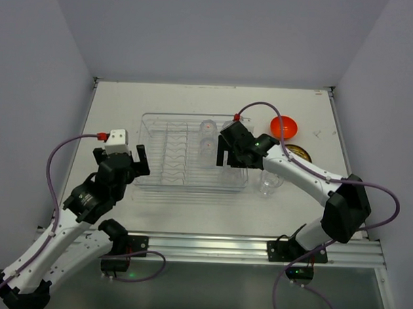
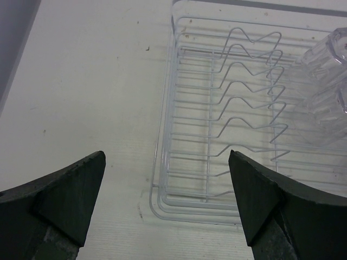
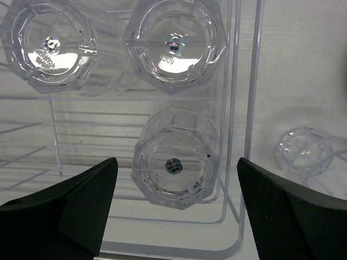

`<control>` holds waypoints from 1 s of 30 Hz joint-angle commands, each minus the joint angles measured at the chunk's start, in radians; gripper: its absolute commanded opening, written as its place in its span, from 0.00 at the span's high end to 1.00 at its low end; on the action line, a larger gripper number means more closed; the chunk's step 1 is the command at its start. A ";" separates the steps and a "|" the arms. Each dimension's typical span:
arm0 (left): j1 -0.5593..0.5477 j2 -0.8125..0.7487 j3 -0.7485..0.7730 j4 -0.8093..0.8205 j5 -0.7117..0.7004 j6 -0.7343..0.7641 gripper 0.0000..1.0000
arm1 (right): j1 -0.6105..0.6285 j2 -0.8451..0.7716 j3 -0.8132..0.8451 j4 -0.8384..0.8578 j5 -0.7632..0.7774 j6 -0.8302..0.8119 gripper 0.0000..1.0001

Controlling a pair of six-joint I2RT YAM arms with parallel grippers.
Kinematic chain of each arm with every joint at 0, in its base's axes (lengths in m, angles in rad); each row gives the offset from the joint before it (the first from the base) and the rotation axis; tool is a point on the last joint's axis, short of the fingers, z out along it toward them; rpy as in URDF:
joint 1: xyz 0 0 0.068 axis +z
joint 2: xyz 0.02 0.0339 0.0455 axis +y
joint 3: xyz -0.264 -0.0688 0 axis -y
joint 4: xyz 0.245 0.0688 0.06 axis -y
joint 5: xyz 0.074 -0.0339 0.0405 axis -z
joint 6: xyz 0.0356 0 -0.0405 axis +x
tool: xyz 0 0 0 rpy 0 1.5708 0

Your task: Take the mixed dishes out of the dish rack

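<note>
We count five glass cups (image 3: 173,43) in the dish rack (image 3: 245,108), a sixth cup (image 3: 306,154) outside at three o'clock, one orange bowl (image 1: 283,126); left gripper (image 2: 166,154), right gripper (image 3: 177,162): fingers apart, empty.

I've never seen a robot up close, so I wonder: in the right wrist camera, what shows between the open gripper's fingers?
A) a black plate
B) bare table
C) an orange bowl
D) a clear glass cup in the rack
D: a clear glass cup sits inside the dish rack, framed between the spread fingers of the right gripper; the orange bowl lies outside the rack.
</note>
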 commanded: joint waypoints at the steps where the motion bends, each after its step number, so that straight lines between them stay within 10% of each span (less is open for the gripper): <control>1: 0.002 -0.014 -0.020 0.069 0.034 0.014 0.00 | 0.004 0.021 -0.014 0.049 0.039 0.043 0.08; 17: 0.003 -0.059 -0.018 0.052 -0.001 -0.002 0.00 | 0.027 0.114 0.006 0.033 0.117 0.114 0.19; 30: 0.003 -0.089 -0.015 0.037 -0.033 -0.012 0.00 | 0.096 0.144 0.121 -0.068 0.146 0.150 0.71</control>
